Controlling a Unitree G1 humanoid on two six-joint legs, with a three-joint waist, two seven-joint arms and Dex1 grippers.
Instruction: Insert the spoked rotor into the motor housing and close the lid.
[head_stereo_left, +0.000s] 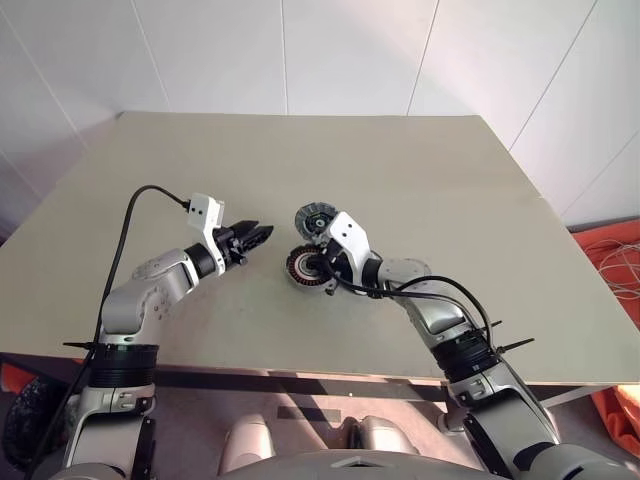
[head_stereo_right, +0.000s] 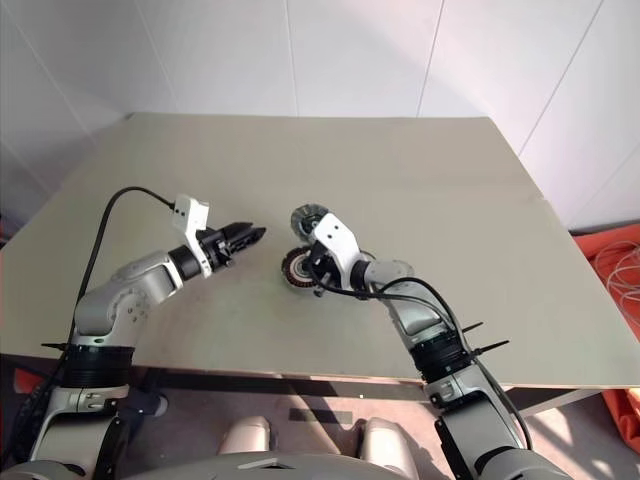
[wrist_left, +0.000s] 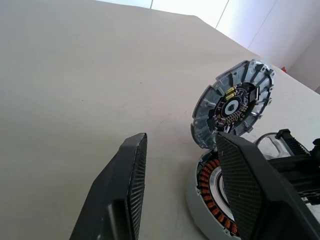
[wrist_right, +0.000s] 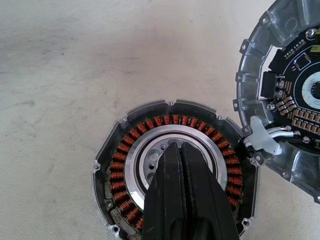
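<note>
- Overhead, from the left eye view, the beige table (head_stereo_left: 420, 170) carries the motor housing (head_stereo_left: 301, 267) near its middle, lying flat with its ring of copper-red windings facing up. The lid (head_stereo_left: 314, 220) stands tilted up at the housing's far edge, joined to it. The right gripper (head_stereo_left: 325, 272) reaches in from the right and points down over the housing, its white wrist block above. The left gripper (head_stereo_left: 262, 234) hangs in the air to the left of the housing, apart from it, its two black fingers parted about halfway with nothing between them.
- Next, the right eye view gives the same layout: housing (head_stereo_right: 296, 267) flat on the table, lid (head_stereo_right: 306, 219) raised behind it, left gripper (head_stereo_right: 252, 235) pointing toward both from the left.
- Then the left wrist view looks along the left gripper's ribbed fingers (wrist_left: 120, 195), which stand clearly apart and empty. Beyond them the lid (wrist_left: 233, 104) stands nearly upright, its inner face showing grey ribs around a dark circuit board. The housing (wrist_left: 212, 190) lies below it, partly hidden by one finger.
- Finally, the right wrist view looks straight down on the housing (wrist_right: 175, 170). The right gripper's fingers (wrist_right: 172, 195) are pressed together, gripping nothing, their tips over the silver-white centre hub; whether they touch it cannot be told. The lid (wrist_right: 292, 95) sits at the housing's rim, linked by a white cable clip (wrist_right: 262, 140).
</note>
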